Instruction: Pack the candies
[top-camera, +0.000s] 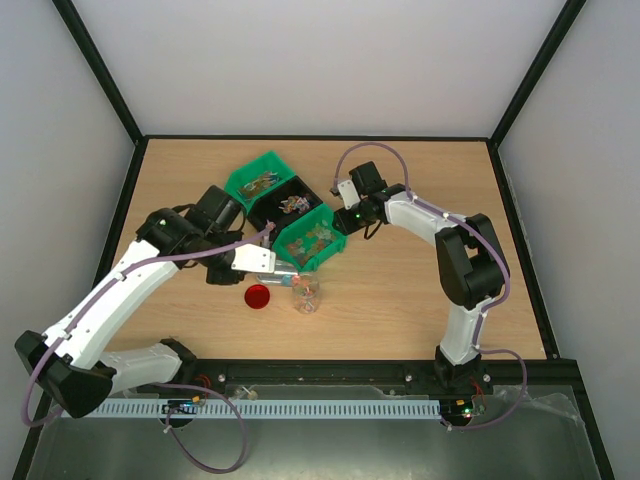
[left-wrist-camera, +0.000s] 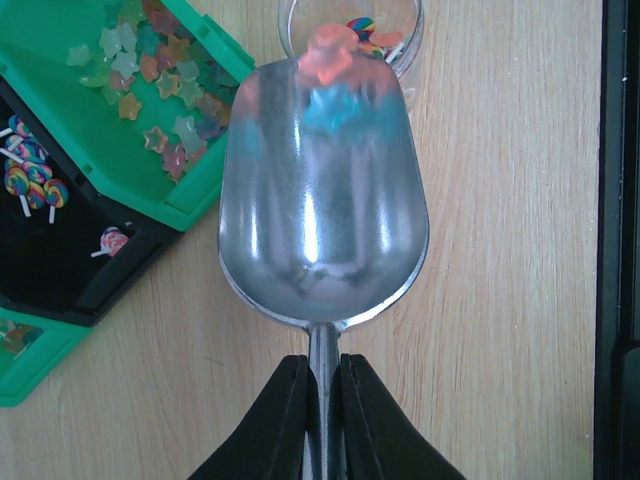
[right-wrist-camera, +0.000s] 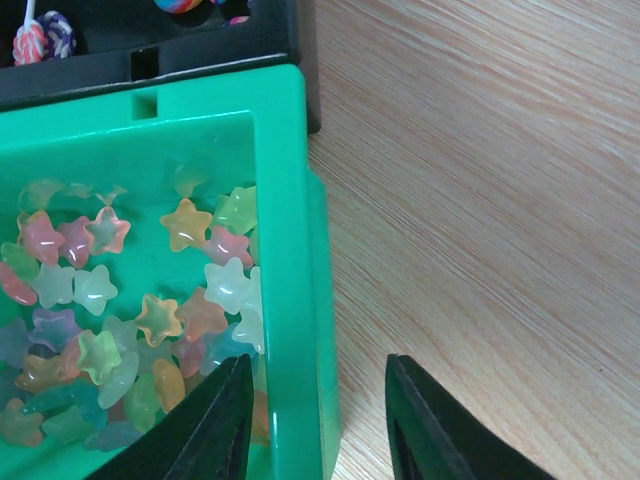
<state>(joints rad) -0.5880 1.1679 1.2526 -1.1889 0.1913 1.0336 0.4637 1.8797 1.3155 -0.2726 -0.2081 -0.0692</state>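
My left gripper is shut on the handle of a silver metal scoop. The scoop's tip is over the mouth of a clear jar and carries an orange star candy and a blue one. The jar holds a few candies. In the top view the left gripper is just left of the jar. My right gripper is open, its jaws astride the right wall of a green bin full of pastel star candies. It also shows in the top view.
A red lid lies on the table left of the jar. A black bin with lollipops sits between the near green bin and a far green bin. Black frame walls border the table.
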